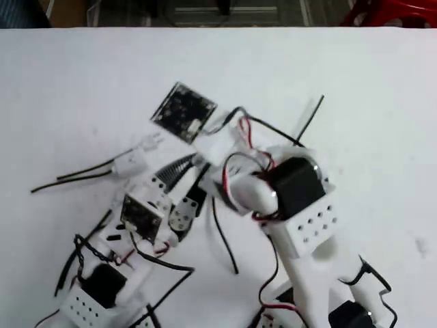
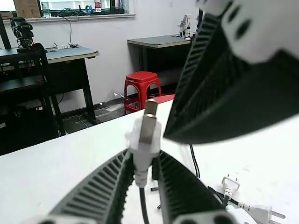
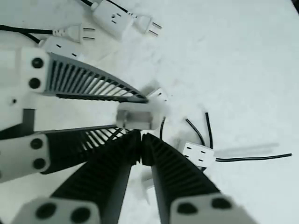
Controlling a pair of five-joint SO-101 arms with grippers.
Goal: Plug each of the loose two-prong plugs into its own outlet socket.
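From above, the right arm (image 1: 304, 212) rises at the near right edge and leans in toward the middle of the tabletop (image 1: 369, 89). The left arm (image 1: 102, 287) comes up from the near left corner, and the two meet close together over a tangle of black cords (image 1: 224, 239). A white socket block (image 1: 131, 162) lies just past the left arm with a loose plug (image 1: 151, 141) just beside it. The far strip of the tabletop lies bare up to the far edge, and a red stool (image 1: 389, 12) stands beyond that edge.

In the left wrist view, the left gripper (image 2: 143, 161) is clamped on a white two-prong plug (image 2: 145, 133). The prongs point up and away from the wrist, clear of the tabletop, and the cord drops between the fingers. A dark ribbed finger of the other arm hangs very near. Two more plugs (image 2: 230, 183) lie on the surface below.

In the right wrist view, the right gripper (image 3: 140, 141) is closed tip against tip with nothing seen between — its tips sit just beside the held plug. A second socket block (image 3: 198, 153) rests farther out, with bare tabletop past it.
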